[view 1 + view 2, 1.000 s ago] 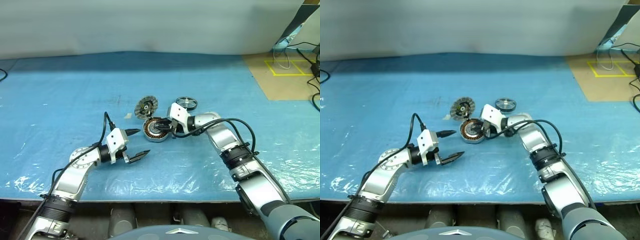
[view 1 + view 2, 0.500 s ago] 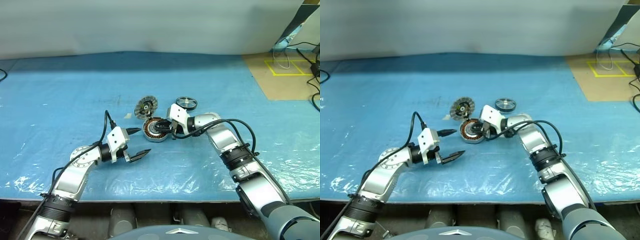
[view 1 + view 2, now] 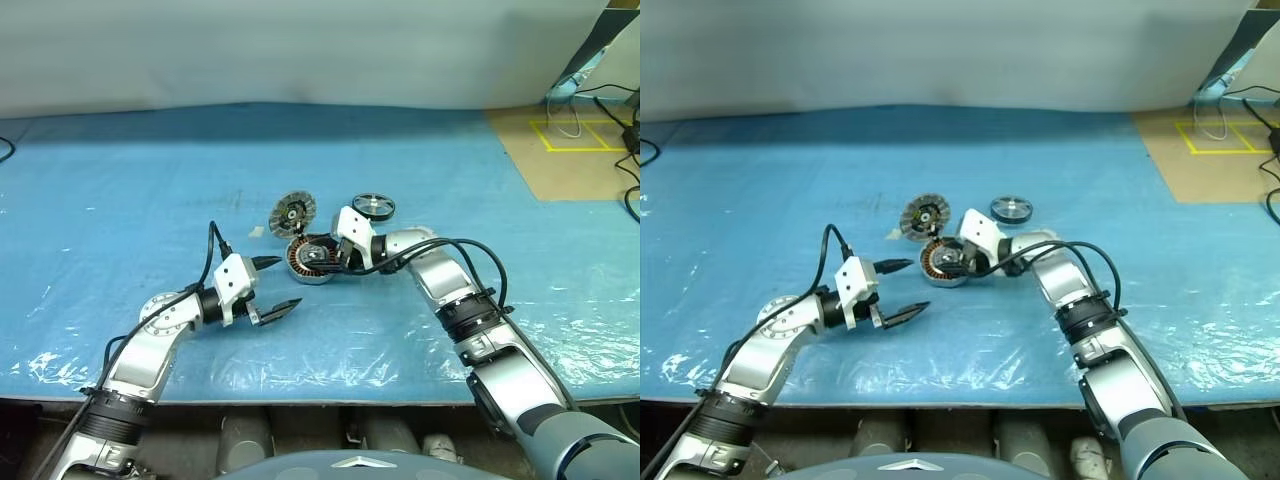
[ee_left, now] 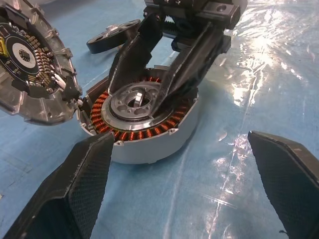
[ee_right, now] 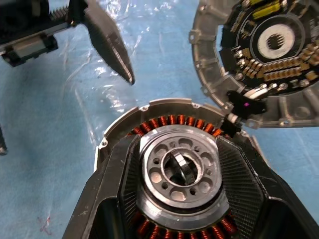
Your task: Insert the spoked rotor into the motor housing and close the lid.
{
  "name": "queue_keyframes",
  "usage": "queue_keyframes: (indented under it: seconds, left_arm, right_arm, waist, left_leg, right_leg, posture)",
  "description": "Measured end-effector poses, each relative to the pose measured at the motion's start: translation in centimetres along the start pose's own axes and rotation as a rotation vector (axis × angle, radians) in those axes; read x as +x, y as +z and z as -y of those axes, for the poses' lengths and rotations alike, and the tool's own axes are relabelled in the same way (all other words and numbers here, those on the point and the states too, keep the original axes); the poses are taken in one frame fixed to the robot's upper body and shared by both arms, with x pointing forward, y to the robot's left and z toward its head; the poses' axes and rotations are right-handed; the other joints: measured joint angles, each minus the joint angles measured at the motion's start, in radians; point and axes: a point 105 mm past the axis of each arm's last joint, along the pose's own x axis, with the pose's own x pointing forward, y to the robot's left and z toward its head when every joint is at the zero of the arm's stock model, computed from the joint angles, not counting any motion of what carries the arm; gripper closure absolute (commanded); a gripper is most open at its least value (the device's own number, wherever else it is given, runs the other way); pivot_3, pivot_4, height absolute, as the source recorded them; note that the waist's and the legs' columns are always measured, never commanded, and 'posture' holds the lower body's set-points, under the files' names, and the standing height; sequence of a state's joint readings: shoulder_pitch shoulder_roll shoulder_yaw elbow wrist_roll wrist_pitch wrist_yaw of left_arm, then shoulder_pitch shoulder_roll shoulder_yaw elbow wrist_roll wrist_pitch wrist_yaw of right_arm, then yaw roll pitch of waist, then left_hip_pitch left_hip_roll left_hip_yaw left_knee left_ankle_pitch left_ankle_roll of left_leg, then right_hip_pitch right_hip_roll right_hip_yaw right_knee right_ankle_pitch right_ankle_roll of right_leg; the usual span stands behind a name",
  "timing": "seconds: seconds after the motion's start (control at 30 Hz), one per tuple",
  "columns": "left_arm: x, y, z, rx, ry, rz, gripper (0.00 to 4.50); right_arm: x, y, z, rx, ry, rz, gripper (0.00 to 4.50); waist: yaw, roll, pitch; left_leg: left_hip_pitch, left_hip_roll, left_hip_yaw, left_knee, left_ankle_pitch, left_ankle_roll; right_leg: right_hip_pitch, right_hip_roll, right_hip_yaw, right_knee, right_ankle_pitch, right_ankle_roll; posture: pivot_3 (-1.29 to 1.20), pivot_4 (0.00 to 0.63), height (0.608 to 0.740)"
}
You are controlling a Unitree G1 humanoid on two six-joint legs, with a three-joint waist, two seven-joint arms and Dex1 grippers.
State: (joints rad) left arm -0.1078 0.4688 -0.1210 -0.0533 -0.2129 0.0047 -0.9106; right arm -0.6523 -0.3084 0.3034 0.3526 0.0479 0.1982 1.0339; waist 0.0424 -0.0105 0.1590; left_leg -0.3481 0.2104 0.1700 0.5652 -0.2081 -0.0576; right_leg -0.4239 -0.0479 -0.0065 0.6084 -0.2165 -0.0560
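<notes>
STEP: rotor not yet inserted | right tool [image 4: 167, 74] part-open astride motor housing [image 3: 312, 260] centre | left tool [image 3: 272, 287] wide, empty | spoked rotor [image 3: 373, 206] at housing's 2 o'clock | NEXT: close right tool again at housing centre

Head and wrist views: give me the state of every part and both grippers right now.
motor housing: flat on the blue sheet, windings exposed, no rotor inside.
spoked rotor: lying apart behind the right arm, not inserted.
lid: off, propped tilted against the housing, striped face showing.
left gripper: open, empty.
right gripper: fingers parted over the housing's silver centre.
</notes>
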Motion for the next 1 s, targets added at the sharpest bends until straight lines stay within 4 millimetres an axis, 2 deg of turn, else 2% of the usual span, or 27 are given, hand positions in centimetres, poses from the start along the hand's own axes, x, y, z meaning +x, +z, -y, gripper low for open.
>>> queue_keyframes:
  seconds: [0.13, 0.17, 0.23, 0.33, 0.4, 0.43, 0.5, 0.57, 1.0]
  left_arm:
    - [0.0, 0.1, 0.0, -0.001, 0.0, 0.002, 0.0]
    - [0.0, 0.1, -0.1, -0.001, 0.0, 0.003, 0.0]
    - [0.0, 0.2, -0.1, 0.0, 0.001, 0.004, 0.0]
    - [0.0, 0.2, -0.1, 0.0, 0.002, 0.004, 0.0]
    - [-0.1, 0.1, -0.1, -0.001, 0.002, 0.005, 0.0]
    - [-0.1, 0.1, -0.1, -0.002, 0.003, 0.004, 0.0]
    - [-0.1, 0.0, -0.1, -0.005, 0.004, 0.002, 0.0]
    - [-0.1, 0.0, -0.1, -0.005, 0.003, 0.003, 0.0]
    - [0.0, -0.5, -0.2, -0.006, 0.015, 0.014, 0.0]
  right_arm:
    - [-0.6, 1.3, 0.5, 0.012, -0.028, 0.056, 1.95]
    - [-0.9, 1.8, 0.7, 0.021, -0.038, 0.079, 2.13]
    - [-1.3, 2.6, 1.0, 0.037, -0.051, 0.116, 2.52]
    - [-1.6, 3.2, 1.1, 0.032, -0.054, 0.134, 3.52]
    - [-1.6, 2.8, 0.6, 0.017, -0.037, 0.111, 4.29]
    - [-1.6, 2.2, 0.1, 0.02, -0.018, 0.094, 4.46]
    - [-1.2, 0.7, -1.0, 0.046, 0.02, 0.058, 4.46]
    - [-0.8, 0.2, -1.5, 0.063, 0.037, 0.042, 4.46]
    - [0.1, -0.3, -0.3, 0.029, 0.0, 0.004, 4.46]
  waist:
    - [0.0, 0.0, 0.0]
    - [0.0, 0.0, 0.0]
    - [0.0, 0.0, 0.0]
    - [0.0, 0.0, 0.0]
    - [0.001, 0.0, 0.0]
    - [0.001, 0.0, 0.0]
    - [0.001, 0.0, 0.0]
    - [-0.001, 0.0, 0.0]
    - [-0.001, 0.0, 0.0]
  left_leg:
    - [0.0, 0.0, 0.0, 0.0, 0.0, 0.0]
    - [0.0, 0.0, 0.0, 0.0, 0.0, 0.0]
    - [0.0, 0.0, 0.0, 0.0, 0.0, 0.0]
    - [0.0, 0.0, 0.0, 0.0, 0.0, 0.0]
    - [0.0, 0.0, 0.0, 0.0, 0.0, 0.0]
    - [0.0, 0.0, 0.0, -0.001, 0.0, 0.0]
    - [0.0, 0.0, 0.0, -0.001, 0.0, 0.0]
    - [0.0, 0.0, 0.0, 0.0, 0.0, 0.0]
    - [0.0, 0.0, 0.0, 0.0, 0.0, 0.0]
  right_leg:
    - [0.0, 0.0, 0.0, 0.0, 0.0, 0.0]
    - [0.0, 0.0, 0.0, 0.0, 0.0, 0.0]
    - [0.0, 0.0, 0.0, 0.0, 0.0, 0.0]
    - [0.0, 0.0, 0.0, 0.0, 0.0, 0.0]
    - [0.0, 0.0, 0.0, 0.0, 0.0, 0.0]
    - [0.0, 0.0, 0.0, 0.0, 0.0, 0.0]
    - [0.0, 0.0, 0.0, -0.001, 0.0, 0.0]
    - [0.0, 0.0, 0.0, 0.0, 0.0, 0.0]
    - [0.0, 0.0, 0.0, 0.0, 0.0, 0.0]
  posture:
    - [0.0, 0.15, 0.74]
    - [0.0, 0.15, 0.74]
    - [0.0, 0.15, 0.74]
    - [0.0, 0.15, 0.74]
    - [0.0, 0.15, 0.74]
    - [0.0, 0.15, 0.74]
    - [0.0, 0.15, 0.74]
    - [0.0, 0.15, 0.74]
    - [0.0, 0.15, 0.74]
